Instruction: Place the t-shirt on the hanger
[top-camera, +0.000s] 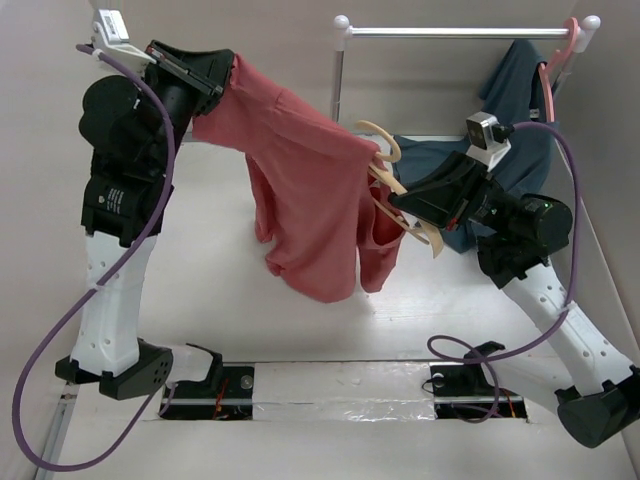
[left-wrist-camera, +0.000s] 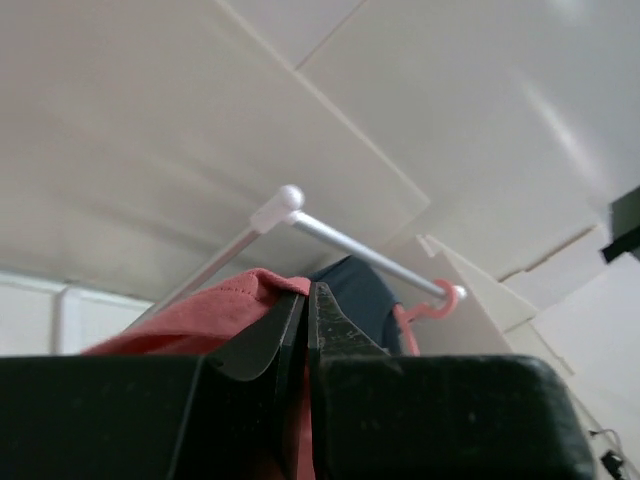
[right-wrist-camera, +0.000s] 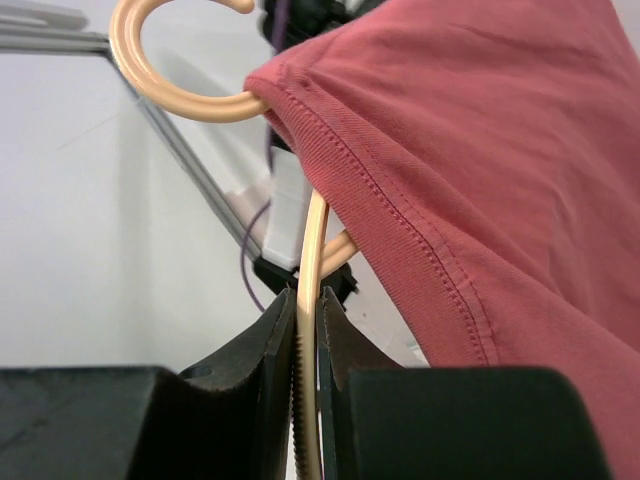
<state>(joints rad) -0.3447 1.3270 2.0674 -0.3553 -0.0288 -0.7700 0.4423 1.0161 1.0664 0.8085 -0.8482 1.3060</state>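
The red t-shirt (top-camera: 300, 190) hangs in the air, stretched between both arms. My left gripper (top-camera: 226, 82) is shut on one end of it at the far left; red cloth (left-wrist-camera: 215, 310) shows pinched between its fingers. My right gripper (top-camera: 402, 207) is shut on the light tan hanger (top-camera: 392, 175), whose arm runs between its jaws (right-wrist-camera: 310, 300). The shirt's hemmed edge (right-wrist-camera: 420, 200) lies over the hanger, and the hook (right-wrist-camera: 150, 70) sticks out beside the hem.
A white clothes rail (top-camera: 460, 32) stands at the back, also in the left wrist view (left-wrist-camera: 360, 245). A dark blue garment (top-camera: 510, 110) hangs from it on a pink hanger (top-camera: 562, 55). White walls close in the sides.
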